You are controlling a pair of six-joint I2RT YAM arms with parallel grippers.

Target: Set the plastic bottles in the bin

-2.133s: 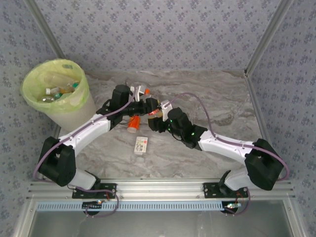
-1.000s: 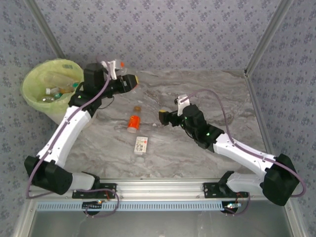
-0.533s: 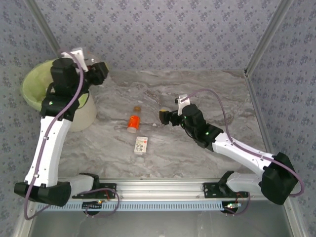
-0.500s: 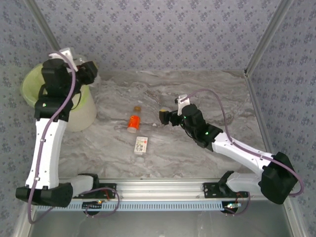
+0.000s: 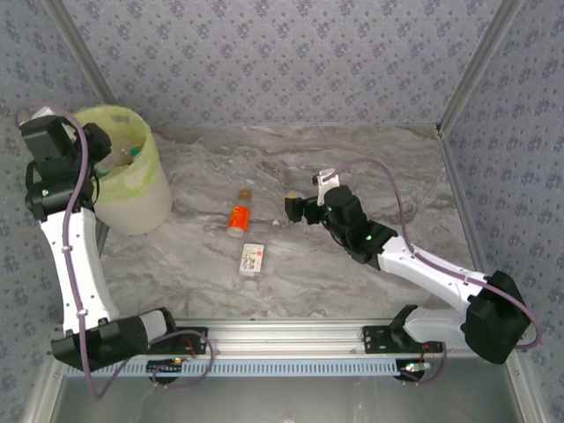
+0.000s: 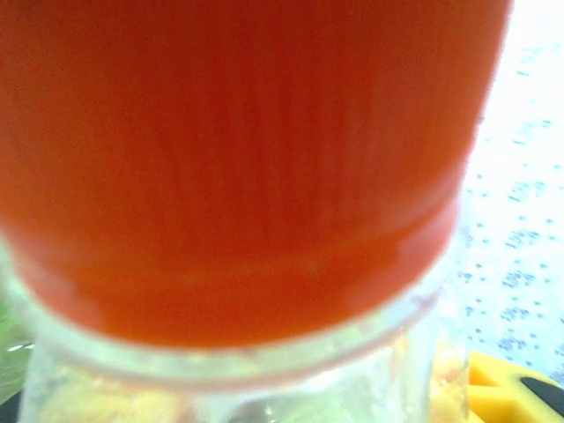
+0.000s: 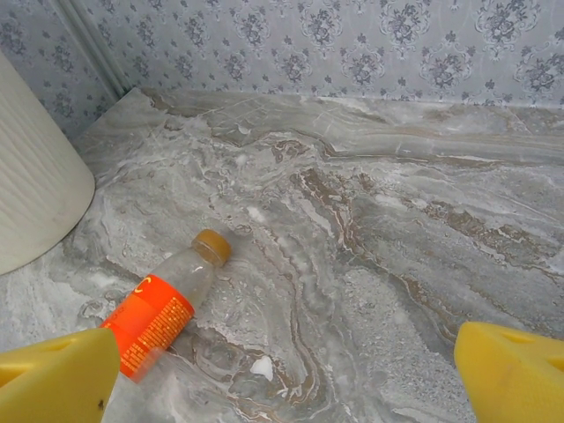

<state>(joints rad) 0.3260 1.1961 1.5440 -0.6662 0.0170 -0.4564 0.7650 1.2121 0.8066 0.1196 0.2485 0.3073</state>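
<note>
Orange-capped bottle (image 6: 247,176) is hanging pinched in my left jaws at the rim of the bin (image 5: 143,199) at ten o'clock, where others (image 5: 132,152) are lying. My right jaws are hanging spread near the orange-label bottle (image 7: 159,315) on the worktop (image 5: 370,159); I'm guessing that one is waiting next.

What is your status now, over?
Left gripper shut on orange-capped bottle at the bin. Right gripper open, facing orange-label bottle. Nothing between them.

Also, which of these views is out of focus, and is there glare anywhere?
Left wrist: the orange-capped bottle sits so near the lens that it is all blur, washed out white at upper right. Right wrist: sharp on the orange-labelled bottle. Top external: even light, soft shadows, no glare.
</note>
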